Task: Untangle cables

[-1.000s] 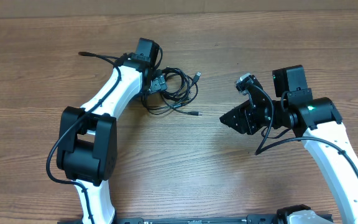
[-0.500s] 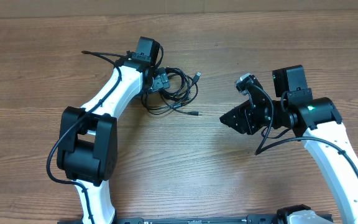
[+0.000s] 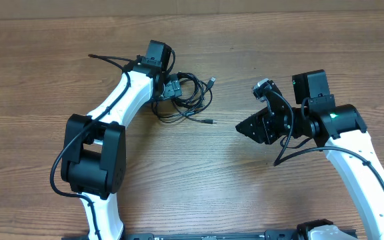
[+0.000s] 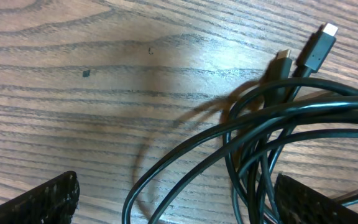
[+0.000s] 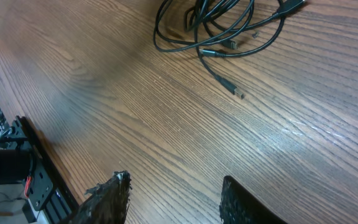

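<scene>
The cables (image 3: 193,100) lie as one loose black tangle on the wooden table, right of the left arm's wrist. My left gripper (image 3: 172,87) hangs over the tangle's left side, wide open. In the left wrist view several strands of the cables (image 4: 250,162) run between the two fingers (image 4: 42,200), and two silver-tipped plugs (image 4: 319,48) lie beyond. My right gripper (image 3: 242,128) stands apart to the right, open, with bare wood between its fingers (image 5: 107,199). From there the cables (image 5: 211,53) lie well ahead, one plug end (image 5: 238,93) trailing out.
The left arm's own thicker black wire (image 3: 105,60) sticks out to the left behind its wrist. A black rail with fittings (image 5: 36,180) runs along the table's near edge. Bare wood separates the tangle from the right gripper.
The left gripper has barely moved over the tangle. The right arm and the cables have not moved.
</scene>
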